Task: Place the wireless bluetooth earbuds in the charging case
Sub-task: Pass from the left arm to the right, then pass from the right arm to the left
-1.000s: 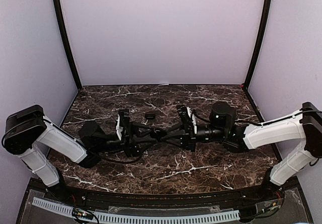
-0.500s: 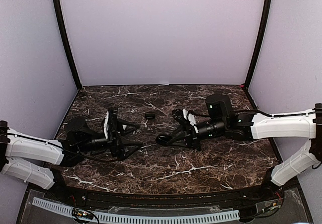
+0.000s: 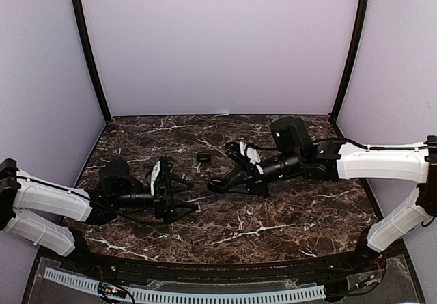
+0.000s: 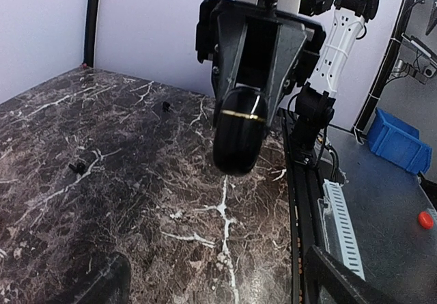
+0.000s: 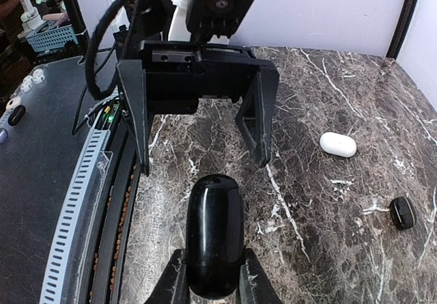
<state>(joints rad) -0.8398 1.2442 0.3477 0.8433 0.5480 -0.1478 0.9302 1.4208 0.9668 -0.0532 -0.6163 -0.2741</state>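
Note:
My right gripper (image 5: 213, 277) is shut on a glossy black charging case (image 5: 214, 239), held lengthwise off the marble, lid closed. In the left wrist view the same case (image 4: 239, 133) shows a thin gold seam and hangs from the right gripper (image 4: 240, 106). My left gripper (image 3: 179, 196) faces it from the left, a short gap away. It stands open and empty, its fingers (image 5: 254, 123) spread wide. Two tiny black earbuds (image 4: 166, 105) (image 4: 77, 168) lie on the table. In the top view the case (image 3: 214, 184) sits at the right gripper's (image 3: 220, 183) tip.
A white pebble-like case (image 5: 338, 144) and a small black case (image 5: 402, 212) lie on the marble behind the grippers; the black one (image 3: 203, 157) also shows from above. The table's front edge with its cable track (image 3: 184, 294) runs close by.
The left gripper has opened and drawn back to the left, away from the case where both grippers met. The right gripper keeps the case and has shifted slightly toward the back.

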